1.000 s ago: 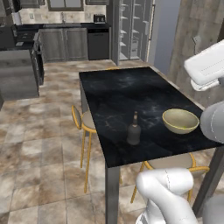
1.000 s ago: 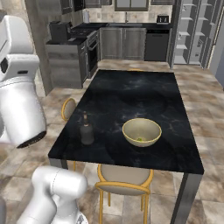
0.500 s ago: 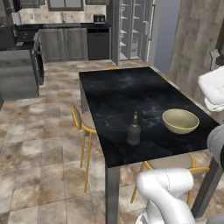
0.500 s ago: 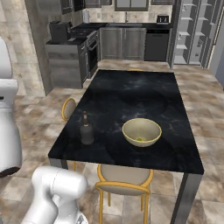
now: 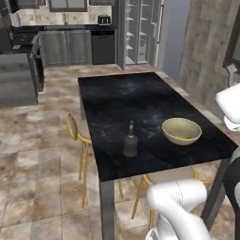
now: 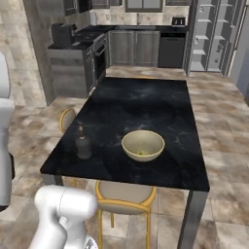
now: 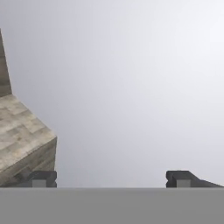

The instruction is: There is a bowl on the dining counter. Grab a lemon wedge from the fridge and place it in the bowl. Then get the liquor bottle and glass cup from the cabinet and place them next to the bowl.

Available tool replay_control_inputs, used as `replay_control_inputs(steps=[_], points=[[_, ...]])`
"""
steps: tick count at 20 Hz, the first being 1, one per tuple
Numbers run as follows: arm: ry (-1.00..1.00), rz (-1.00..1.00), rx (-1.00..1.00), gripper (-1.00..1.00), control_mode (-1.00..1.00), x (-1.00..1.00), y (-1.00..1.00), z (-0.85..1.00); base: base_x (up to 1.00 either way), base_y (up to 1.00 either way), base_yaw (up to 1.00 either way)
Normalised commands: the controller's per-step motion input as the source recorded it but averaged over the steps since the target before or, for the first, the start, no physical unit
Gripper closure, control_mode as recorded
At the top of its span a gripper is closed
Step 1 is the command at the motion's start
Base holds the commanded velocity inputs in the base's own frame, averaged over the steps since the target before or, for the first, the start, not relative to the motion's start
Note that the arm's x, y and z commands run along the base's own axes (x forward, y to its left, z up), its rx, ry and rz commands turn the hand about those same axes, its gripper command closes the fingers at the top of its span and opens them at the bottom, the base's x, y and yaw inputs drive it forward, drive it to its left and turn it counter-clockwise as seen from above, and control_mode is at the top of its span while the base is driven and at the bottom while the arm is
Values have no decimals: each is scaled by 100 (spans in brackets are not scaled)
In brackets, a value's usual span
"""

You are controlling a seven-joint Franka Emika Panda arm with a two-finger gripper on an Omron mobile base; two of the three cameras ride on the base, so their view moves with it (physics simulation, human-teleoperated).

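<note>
The pale yellow-beige bowl point(image 5: 182, 131) point(image 6: 143, 145) stands on the black dining counter point(image 5: 122, 98) point(image 6: 146, 104) near its front end. A tiny yellow-green speck, apparently the lemon wedge point(image 6: 141, 153), lies in the bowl's bottom. The dark liquor bottle point(image 5: 130, 141) point(image 6: 83, 144) stands upright left of the bowl, a hand's width apart. My gripper point(image 7: 110, 178) is open, its fingertips point(image 7: 42, 178) far apart with nothing between them, facing a blank pale surface. The fridge point(image 5: 140, 30) point(image 6: 210, 34) stands open at the back. The glass cup is out of view.
Yellow-legged stools point(image 5: 80, 133) point(image 6: 125, 197) sit along the counter's left side and front end. A stone-textured block point(image 7: 22, 140) shows at the left of the hand view. Grey cupboards and a stove point(image 6: 78, 58) line the back. Tiled floor lies left of the counter.
The arm's upper links have swung outward, away from the counter, dropping lower and farther toward the picture edges. Bowl and bottle have not moved.
</note>
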Motion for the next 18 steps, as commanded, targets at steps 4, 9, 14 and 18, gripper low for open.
replay_control_inputs(steps=[4, 9, 14, 18], points=[[0, 0, 0, -100, 100, 0, 0, 0, -15, -100, 1], [0, 0, 0, -100, 100, 0, 0, 0, -24, -100, 3], [0, 0, 0, -100, 100, 0, 0, 0, -15, -100, 3], [0, 0, 0, -100, 100, 0, 0, 0, 4, -100, 8]])
